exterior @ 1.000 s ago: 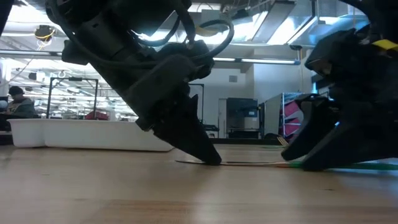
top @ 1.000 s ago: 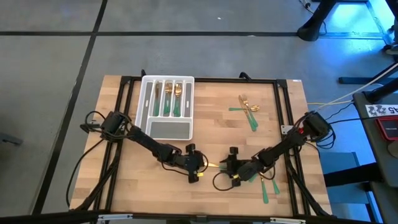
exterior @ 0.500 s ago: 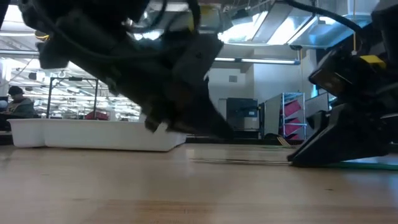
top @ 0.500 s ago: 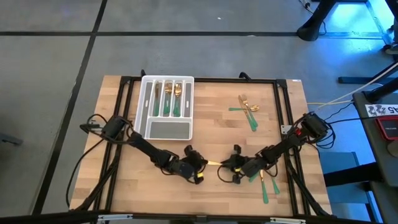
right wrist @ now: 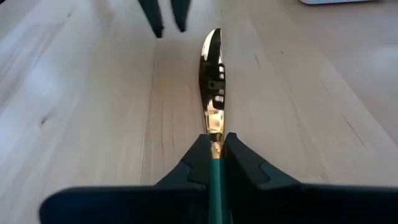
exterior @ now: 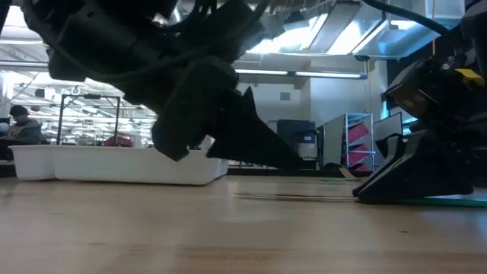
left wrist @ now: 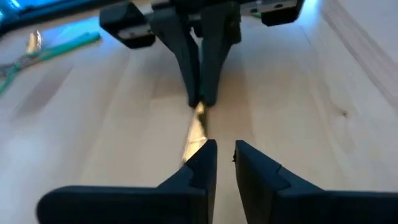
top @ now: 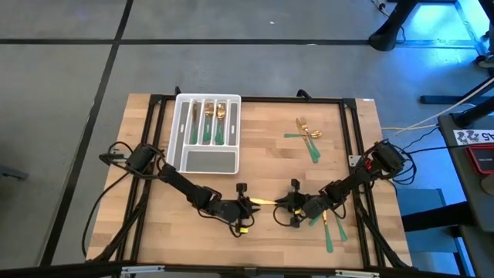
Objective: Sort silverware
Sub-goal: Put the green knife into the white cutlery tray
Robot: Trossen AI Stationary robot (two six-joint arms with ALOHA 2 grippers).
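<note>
From above, the light wooden table (top: 193,247) carries a white plastic tray with compartments (top: 207,158) toward 11 o'clock. In its narrow slots lie gold-headed pieces of silverware with green handles (top: 213,123). A small pile of the same gold and green silverware (top: 307,137) lies toward 2 o'clock, and three more green-handled pieces (top: 333,232) lie near 5 o'clock. The left gripper (top: 248,207) and the right gripper (top: 287,205) face each other close to the 6 o'clock edge, with a gold knife with a slim green handle (top: 266,202) lying between them.

At table height, the left gripper (exterior: 285,160) hangs a little above the wood. The right gripper (exterior: 365,192) rests low on the table, and the thin knife (exterior: 293,196) stretches flat from its tip.

In the left wrist view, the left gripper (left wrist: 225,158) is released: its two dark fingers (left wrist: 202,163) stand a little apart with nothing between them, just beside the gold blade tip (left wrist: 196,134). Farther off, the right gripper (left wrist: 202,102) pinches the other end of the blade.

In the right wrist view, the right gripper (right wrist: 214,149) is clenched on the knife (right wrist: 211,87) where the gold blade meets the green handle. The blade points toward the fingers of the left gripper (right wrist: 166,17).
</note>
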